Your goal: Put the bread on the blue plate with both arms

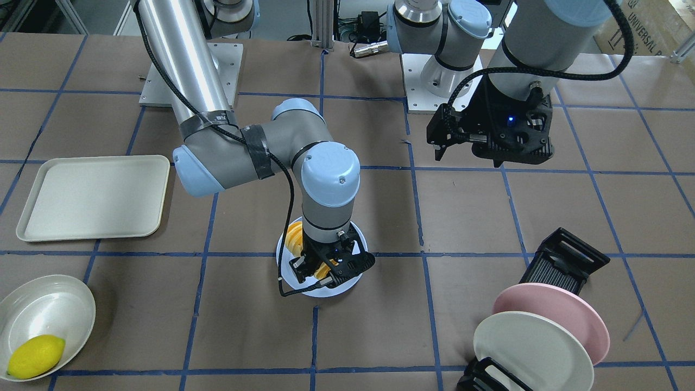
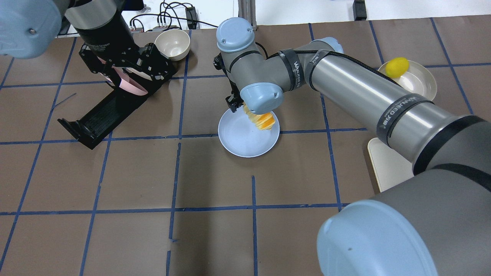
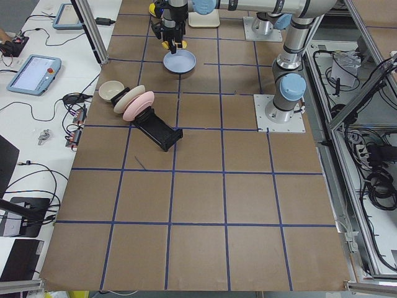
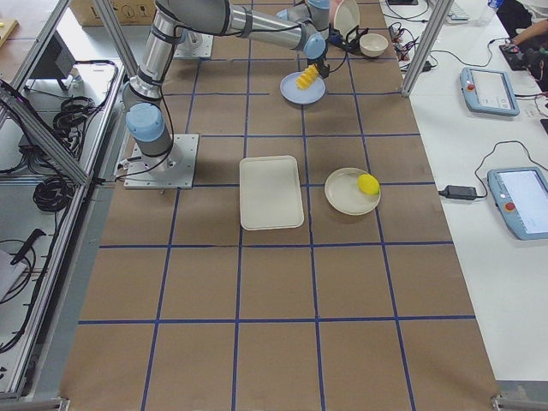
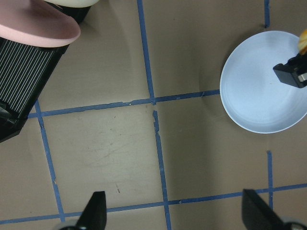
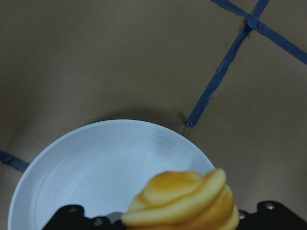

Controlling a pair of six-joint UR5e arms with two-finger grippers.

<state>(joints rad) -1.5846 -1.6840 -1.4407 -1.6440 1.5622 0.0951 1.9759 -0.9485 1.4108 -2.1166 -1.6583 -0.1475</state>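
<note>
The bread (image 1: 296,237), striped orange and cream, is held in my right gripper (image 1: 326,267), which is shut on it. It hangs tilted over the blue plate (image 1: 347,285) at mid-table. Whether its lower end touches the plate I cannot tell. The right wrist view shows the bread (image 6: 184,201) end-on above the plate (image 6: 96,167). From overhead the bread (image 2: 262,120) sits over the plate's (image 2: 245,143) far right part. My left gripper (image 5: 175,213) is open and empty, raised well off to the plate's side near the dish rack.
A black dish rack (image 1: 564,263) holds a pink plate (image 1: 548,315) and a cream-white plate (image 1: 532,353). A cream tray (image 1: 95,198) lies beside the right arm. A bowl (image 1: 49,309) holds a lemon (image 1: 35,355). A small bowl (image 2: 174,44) stands at the far edge.
</note>
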